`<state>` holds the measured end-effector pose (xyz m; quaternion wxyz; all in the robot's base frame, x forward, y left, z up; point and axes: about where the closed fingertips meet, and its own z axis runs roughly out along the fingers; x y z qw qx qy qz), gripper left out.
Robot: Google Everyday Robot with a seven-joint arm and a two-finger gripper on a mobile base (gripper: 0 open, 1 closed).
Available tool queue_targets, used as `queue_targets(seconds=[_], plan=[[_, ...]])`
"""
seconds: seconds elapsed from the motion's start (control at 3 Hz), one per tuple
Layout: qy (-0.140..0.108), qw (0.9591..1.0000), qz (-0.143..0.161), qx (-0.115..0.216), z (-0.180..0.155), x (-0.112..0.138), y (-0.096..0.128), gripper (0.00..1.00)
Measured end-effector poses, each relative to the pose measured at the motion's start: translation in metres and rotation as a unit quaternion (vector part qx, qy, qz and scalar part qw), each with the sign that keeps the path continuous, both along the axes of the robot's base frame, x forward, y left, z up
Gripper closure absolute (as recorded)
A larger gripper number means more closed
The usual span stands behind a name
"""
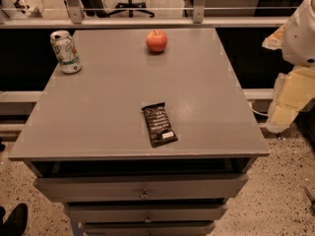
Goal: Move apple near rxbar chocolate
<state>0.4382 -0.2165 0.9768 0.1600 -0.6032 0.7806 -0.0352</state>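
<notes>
Gray tabletop (98,107) | apple (156,41) far edge, bar (159,125) near edge, well apart | gripper (289,100) off right side, fully open

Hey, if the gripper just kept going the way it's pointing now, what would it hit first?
Probably the floor. The gripper hangs right of the table, seemingly pointing down, away from the apple and rxbar chocolate. Depth is unclear.
</notes>
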Motion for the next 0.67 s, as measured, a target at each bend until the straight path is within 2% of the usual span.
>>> queue_targets(seconds=[0.33,0.67], plan=[[-0.004,1.0000,0.002,0.000,0.001,0.001,0.001,0.00],[-0.027,0.9993,0.016,0.022,-0.009,0.034,0.014,0.00]])
